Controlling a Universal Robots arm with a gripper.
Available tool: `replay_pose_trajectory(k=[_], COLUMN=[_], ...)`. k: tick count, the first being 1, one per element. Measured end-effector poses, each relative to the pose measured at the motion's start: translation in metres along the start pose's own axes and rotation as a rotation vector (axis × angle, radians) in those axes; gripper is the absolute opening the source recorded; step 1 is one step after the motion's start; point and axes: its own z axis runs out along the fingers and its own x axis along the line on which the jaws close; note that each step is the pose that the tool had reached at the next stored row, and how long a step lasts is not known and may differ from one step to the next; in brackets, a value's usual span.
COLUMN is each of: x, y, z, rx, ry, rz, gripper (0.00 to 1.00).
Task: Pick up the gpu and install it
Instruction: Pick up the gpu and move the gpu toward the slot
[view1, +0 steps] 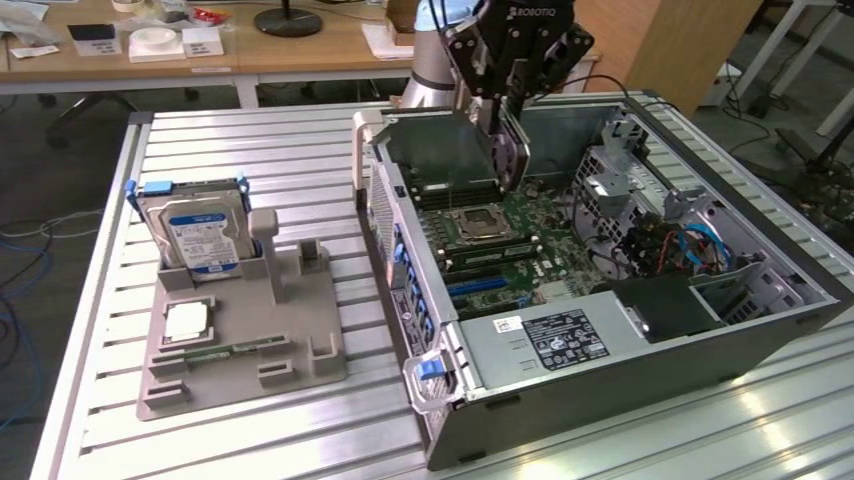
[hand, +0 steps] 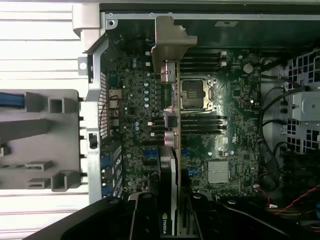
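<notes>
Claw: the claw (view1: 505, 105) is partly closed, pinching the gpu by its upper edge, with the card between the fingers.
Gpu: the gpu (view1: 513, 160) hangs on edge inside the case (view1: 390, 215), over the motherboard (view1: 534, 255) and close to the socket (view1: 478, 222). As far as I can tell it is not seated in any slot.
Risk, alignment: the card looks to be hanging nearer the socket than the blue slots (view1: 474, 287). If it came down here, its edge would probably hit board parts rather than a slot.
Risk, bracket: the silver bracket (hand: 167, 42) lies close to the rear wall. A slight skew could catch it on the metal and tilt the card.
Risk, grip: the hold is narrow and high on the card. A knock to the lower edge could swing the card or pull it loose.
In the way: the drive cage (view1: 614, 185) and loose cables (view1: 687, 245) crowd the exterior view's right, and the case walls leave little room to the sides.
Around: a grey holder (view1: 247, 365) on the tabletop (view1: 227, 140) carries a hard drive (view1: 200, 235), a CPU (view1: 187, 320) and a RAM stick (view1: 220, 352). It stands well apart from the case, on the exterior view's left.
</notes>
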Motion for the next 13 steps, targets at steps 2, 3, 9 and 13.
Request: replay_pose_trajectory(k=[2, 3, 9, 13], x=[-0.004, -0.006, -0.019, -0.027], y=[0.0007, 0.001, 0.003, 0.004], z=[0.0002, 0.0002, 0.0007, 0.0009], rx=[-0.0001, 0.0, 0.0, 0.0001], ry=[0.0, 0.0, 0.0, 0.0001], rz=[0.0, 0.0, 0.0, 0.0], gripper=[0.27, 0.27, 0.27, 0.27])
